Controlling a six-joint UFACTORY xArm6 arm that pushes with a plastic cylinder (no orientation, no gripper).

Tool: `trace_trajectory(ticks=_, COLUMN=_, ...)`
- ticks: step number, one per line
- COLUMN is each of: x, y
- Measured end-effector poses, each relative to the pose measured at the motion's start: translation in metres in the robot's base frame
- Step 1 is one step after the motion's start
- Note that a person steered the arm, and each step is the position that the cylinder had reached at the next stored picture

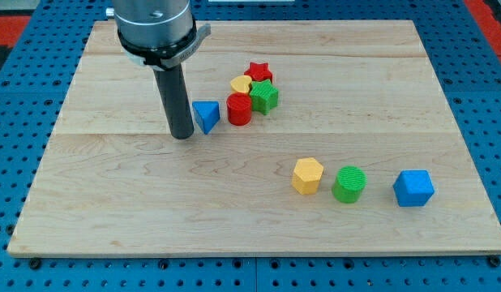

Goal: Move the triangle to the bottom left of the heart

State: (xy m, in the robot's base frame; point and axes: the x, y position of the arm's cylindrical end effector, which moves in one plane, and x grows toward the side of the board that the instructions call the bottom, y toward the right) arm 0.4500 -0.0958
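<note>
A blue triangle block (206, 115) lies on the wooden board left of centre. My tip (182, 136) stands just to the triangle's left, touching or nearly touching it. A yellow heart block (241, 83) sits up and to the right of the triangle, in a tight cluster with a red star (259, 72), a green star (265, 96) and a red cylinder (239, 109). The red cylinder lies between the triangle and the heart, close to the triangle's right side.
A yellow hexagon block (307, 175), a green cylinder (348, 184) and a blue cube-like block (413, 188) stand in a row at the view's lower right. The wooden board (113, 211) is bordered by a blue pegboard table (11, 122).
</note>
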Motion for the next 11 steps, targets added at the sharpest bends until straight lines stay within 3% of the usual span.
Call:
trace_trajectory(ticks=1, x=0.004, y=0.029)
trace_trajectory(ticks=5, x=-0.04, y=-0.013)
trace_trajectory(ticks=6, x=-0.066, y=0.004)
trace_trajectory(ticks=8, x=-0.071, y=0.014)
trace_trajectory(ticks=9, x=-0.071, y=-0.023)
trace_trajectory(ticks=10, x=0.011, y=-0.047)
trace_trajectory(ticks=11, x=0.103, y=0.022)
